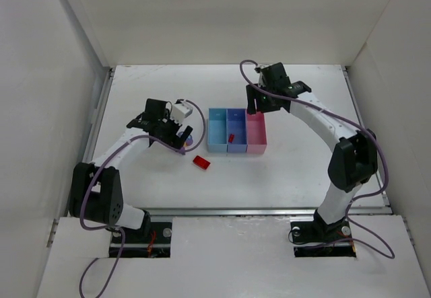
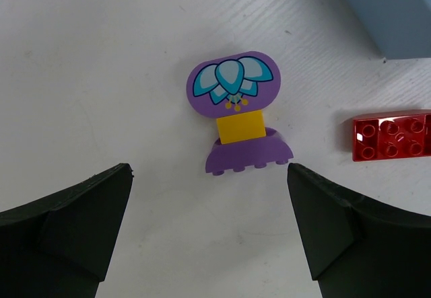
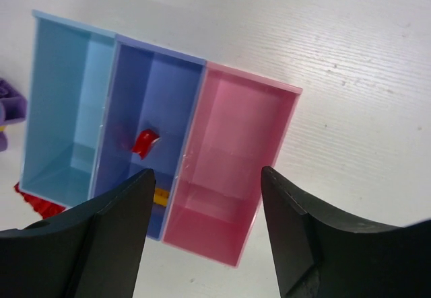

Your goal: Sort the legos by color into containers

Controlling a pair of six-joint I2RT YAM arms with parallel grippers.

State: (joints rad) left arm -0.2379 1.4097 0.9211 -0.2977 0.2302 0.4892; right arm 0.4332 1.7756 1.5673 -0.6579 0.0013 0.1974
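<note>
My left end effector [image 2: 209, 171], spread wide, hangs over the purple flower-printed plastic lego [image 2: 233, 86] on the white desk [image 2: 101, 56], left of the joined plastic bins [image 1: 256, 134]; likely light, stiff, slick; pinch its base.

White arms [image 1: 316, 120], black joints [image 1: 350, 163], purple cables [image 1: 82, 207]

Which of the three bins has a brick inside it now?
The middle, blue-violet bin: a small red brick lies on its floor. The light blue bin and the pink bin beside it show none.
</note>
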